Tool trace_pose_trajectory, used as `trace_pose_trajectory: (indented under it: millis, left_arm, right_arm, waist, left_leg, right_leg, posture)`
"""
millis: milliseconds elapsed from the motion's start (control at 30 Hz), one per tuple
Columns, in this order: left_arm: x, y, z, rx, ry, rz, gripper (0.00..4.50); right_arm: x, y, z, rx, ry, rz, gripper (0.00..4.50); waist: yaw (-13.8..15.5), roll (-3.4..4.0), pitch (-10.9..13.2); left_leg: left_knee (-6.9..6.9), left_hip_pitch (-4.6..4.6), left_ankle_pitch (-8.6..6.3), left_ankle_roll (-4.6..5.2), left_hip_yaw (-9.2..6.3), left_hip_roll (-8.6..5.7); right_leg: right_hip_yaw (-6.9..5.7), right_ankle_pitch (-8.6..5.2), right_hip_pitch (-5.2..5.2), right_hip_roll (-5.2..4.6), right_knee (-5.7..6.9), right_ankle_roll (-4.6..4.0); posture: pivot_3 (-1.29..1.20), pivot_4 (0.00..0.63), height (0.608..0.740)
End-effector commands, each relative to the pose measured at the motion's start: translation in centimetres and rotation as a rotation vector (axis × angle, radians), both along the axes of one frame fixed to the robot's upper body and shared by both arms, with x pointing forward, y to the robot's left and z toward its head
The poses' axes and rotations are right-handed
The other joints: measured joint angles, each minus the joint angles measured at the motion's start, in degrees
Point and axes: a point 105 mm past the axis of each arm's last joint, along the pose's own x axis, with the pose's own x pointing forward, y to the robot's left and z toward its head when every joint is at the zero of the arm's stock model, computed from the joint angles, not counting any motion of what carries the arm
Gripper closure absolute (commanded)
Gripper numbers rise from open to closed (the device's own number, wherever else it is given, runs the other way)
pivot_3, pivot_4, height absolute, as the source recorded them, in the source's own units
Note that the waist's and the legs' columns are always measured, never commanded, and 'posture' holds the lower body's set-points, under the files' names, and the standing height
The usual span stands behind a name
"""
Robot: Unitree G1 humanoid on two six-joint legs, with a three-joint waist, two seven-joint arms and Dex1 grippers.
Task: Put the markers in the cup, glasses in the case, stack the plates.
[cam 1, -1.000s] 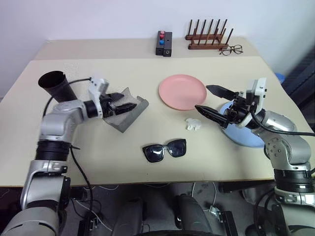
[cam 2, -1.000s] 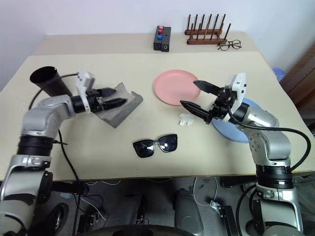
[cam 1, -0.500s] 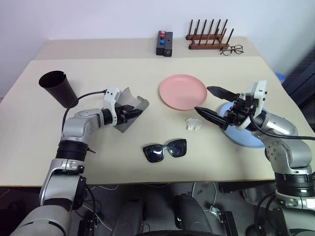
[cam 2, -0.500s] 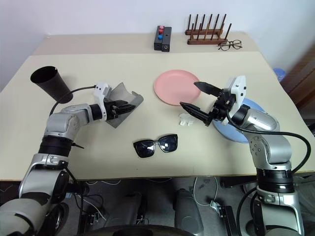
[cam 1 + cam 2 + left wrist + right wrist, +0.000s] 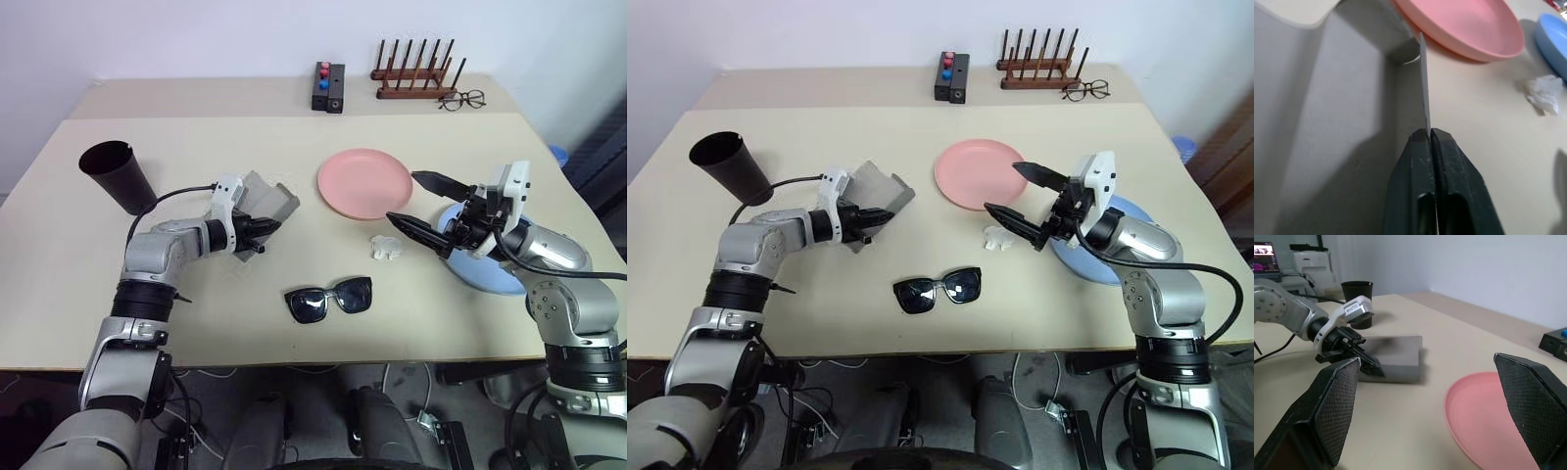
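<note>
A: Left wrist view, what has the left tool [image 5: 1429,136] got?
B: It's pinched tight on the thin edge of the grey case [image 5: 266,203], on the surface [image 5: 196,313] beside the pink plate [image 5: 363,182].
A: And the right tool [image 5: 419,204]?
B: Spread wide, empty, over the blue plate [image 5: 490,278]. The sunglasses [image 5: 329,298] lie nearer the front.

Head pair high over table [image 5: 294,294] — wrist views low, close, sharing pink plate [image 5: 1469,24].
</note>
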Motion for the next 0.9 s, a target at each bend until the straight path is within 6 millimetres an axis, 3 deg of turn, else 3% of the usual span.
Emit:
trace_pose_trajectory:
  millis: [33,133,200,467,600,733,900]
  left_arm:
    - [0.2,0.5,1.1,0.015,-0.053,0.002,4.46]
    - [-0.1,1.0,2.1,0.030,-0.086,-0.057,4.46]
    - [-1.1,1.2,3.3,0.057,-0.132,-0.195,4.46]
    - [-2.1,4.7,5.8,0.278,-0.153,-0.540,4.46]
    - [-2.9,5.1,4.6,0.386,-0.135,-0.708,4.46]
    - [-2.7,5.3,2.7,0.525,-0.157,-0.811,4.46]
    - [-2.3,5.1,1.8,0.634,-0.205,-0.899,4.46]
  right_arm:
    - [-0.2,0.2,1.1,0.007,-0.053,0.010,0.00]
    - [-0.2,0.2,1.1,0.007,-0.051,0.009,0.00]
    - [-0.2,0.3,1.0,0.006,-0.050,0.012,0.00]
    - [0.2,0.6,1.0,0.003,-0.049,0.028,0.00]
    - [0.2,0.7,1.0,-0.001,-0.048,0.038,0.00]
    - [0.1,0.7,1.1,-0.001,-0.049,0.036,0.00]
    - [-0.3,0.6,1.1,0.000,-0.045,0.035,0.00]
  waist:
    - [0.0,0.00,0.0]
    - [-0.1,0.00,0.0]
    - [-0.2,0.00,0.0]
    - [0.2,0.01,0.0]
    - [-0.1,0.02,0.0]
    - [-0.2,0.01,0.0]
    - [0.1,0.00,0.0]
  left_leg:
    - [0.00,0.00,0.00,0.00,0.00,0.00]
    - [0.00,0.00,0.00,-0.01,0.00,0.00]
    - [-0.02,0.00,0.01,-0.02,0.00,0.01]
    - [-0.04,-0.02,0.01,-0.01,-0.01,-0.04]
    - [-0.04,-0.05,-0.03,0.06,0.03,-0.05]
    - [-0.04,-0.06,-0.12,0.23,0.03,-0.01]
    - [0.01,-0.11,-0.18,0.37,0.02,-0.01]
  right_leg:
    - [0.00,0.00,0.00,0.00,0.00,0.00]
    - [0.00,0.00,0.00,0.00,-0.01,0.00]
    - [0.00,0.00,-0.02,0.01,0.00,0.00]
    - [-0.04,0.00,0.07,0.02,-0.14,-0.01]
    - [-0.05,-0.01,0.06,0.04,-0.18,0.00]
    - [-0.04,-0.01,0.02,0.05,-0.16,0.01]
    - [-0.05,-0.01,0.01,0.07,-0.14,0.01]
  posture:
    - [0.00,0.150,0.740]
    - [0.00,0.150,0.740]
    - [0.00,0.150,0.740]
    - [0.00,0.150,0.740]
    - [0.00,0.150,0.740]
    - [0.00,0.150,0.740]
    - [0.00,0.150,0.740]
